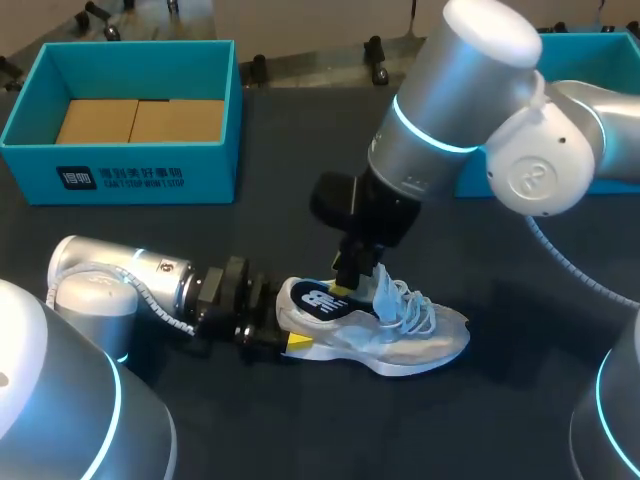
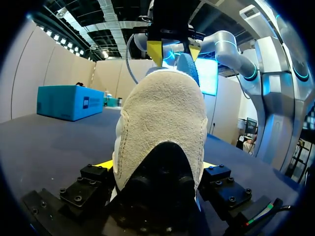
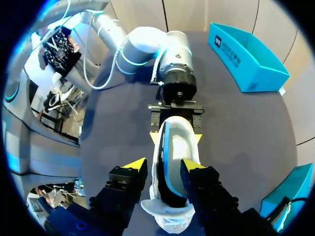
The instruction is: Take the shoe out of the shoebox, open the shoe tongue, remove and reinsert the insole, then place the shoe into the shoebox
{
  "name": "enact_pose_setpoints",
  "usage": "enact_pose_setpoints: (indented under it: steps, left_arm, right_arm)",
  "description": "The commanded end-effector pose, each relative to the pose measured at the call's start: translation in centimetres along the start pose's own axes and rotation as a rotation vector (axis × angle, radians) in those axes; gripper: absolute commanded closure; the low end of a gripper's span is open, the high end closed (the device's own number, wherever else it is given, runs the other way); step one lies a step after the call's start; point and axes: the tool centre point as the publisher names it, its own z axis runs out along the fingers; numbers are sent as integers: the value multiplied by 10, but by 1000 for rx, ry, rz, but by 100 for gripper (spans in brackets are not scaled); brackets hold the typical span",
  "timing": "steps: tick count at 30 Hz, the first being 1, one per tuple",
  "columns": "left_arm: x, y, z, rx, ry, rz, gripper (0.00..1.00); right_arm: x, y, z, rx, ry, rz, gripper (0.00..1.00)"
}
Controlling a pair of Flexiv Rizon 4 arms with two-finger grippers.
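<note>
Shoe held by the heel on the table, outside the shoebox.
The right arm is brought steeply down from the far right over the shoe. The left arm is laid low and level from the near left. The heel is clamped by the left gripper. The right gripper is spread astride the collar, with one fingertip seen clear of it.

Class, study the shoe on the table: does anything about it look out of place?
Yes. A blue piece, insole or tongue, stands up out of the shoe beside the right gripper instead of lying flat; the left gripper clamps the heel.
</note>
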Motion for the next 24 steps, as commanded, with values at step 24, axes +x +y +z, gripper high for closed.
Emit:
enact_pose_setpoints:
  steps: [24]
  left_arm:
    - [-1, 1, 1, 0, -1, 0, 100]
  right_arm:
    - [-8, 3, 27, -8, 24, -9, 48]
